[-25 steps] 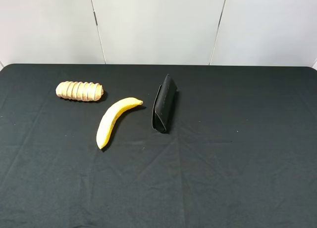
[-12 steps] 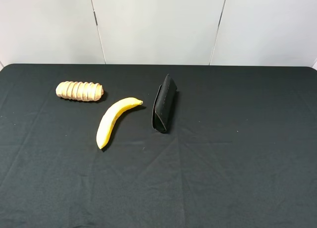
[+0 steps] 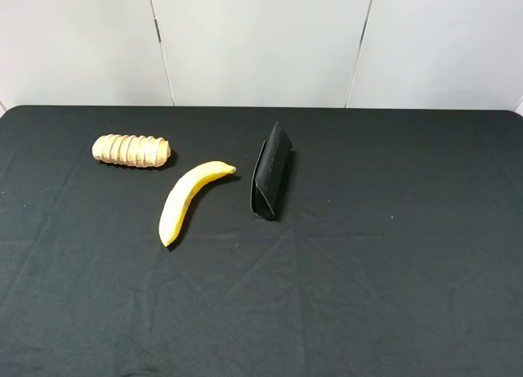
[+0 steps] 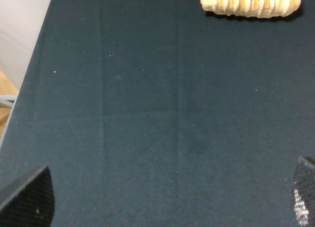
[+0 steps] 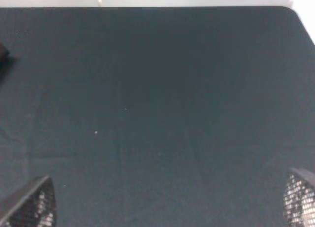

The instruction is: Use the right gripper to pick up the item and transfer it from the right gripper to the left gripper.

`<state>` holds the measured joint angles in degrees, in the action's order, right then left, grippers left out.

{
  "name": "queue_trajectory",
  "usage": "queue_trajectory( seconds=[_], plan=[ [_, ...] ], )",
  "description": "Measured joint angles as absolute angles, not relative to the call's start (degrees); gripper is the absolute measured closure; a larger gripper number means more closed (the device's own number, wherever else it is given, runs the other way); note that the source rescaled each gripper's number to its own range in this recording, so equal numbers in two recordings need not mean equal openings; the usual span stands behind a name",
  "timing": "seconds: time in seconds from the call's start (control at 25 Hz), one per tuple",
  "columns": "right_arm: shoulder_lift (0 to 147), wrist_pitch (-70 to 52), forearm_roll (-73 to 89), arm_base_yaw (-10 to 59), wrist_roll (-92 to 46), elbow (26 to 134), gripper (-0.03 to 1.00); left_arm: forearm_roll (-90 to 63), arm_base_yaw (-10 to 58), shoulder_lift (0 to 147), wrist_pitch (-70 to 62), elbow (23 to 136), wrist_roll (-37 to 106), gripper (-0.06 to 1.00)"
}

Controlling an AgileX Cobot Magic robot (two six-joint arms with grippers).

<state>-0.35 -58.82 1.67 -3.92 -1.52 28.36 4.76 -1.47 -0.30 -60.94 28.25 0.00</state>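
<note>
The item [image 3: 131,150] lies flat near the table's [image 3: 392,295] far-left corner, lengthwise along the far edge. A banana [image 3: 189,199] sits just beside it toward the middle, then a black case [image 3: 270,172]. Neither arm appears in the high view. The left gripper [image 4: 167,197] and right gripper [image 5: 170,200] both have fingers spread wide, holding nothing.
</note>
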Motion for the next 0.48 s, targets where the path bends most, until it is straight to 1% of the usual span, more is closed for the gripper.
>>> queue_trajectory(
  seconds=[0.48],
  plan=[
    [-0.35,-58.82,1.67,-3.92,-1.52,28.36,-0.03,4.76,-1.47,-0.30,-60.94,28.25,0.00,0.00]
  ],
)
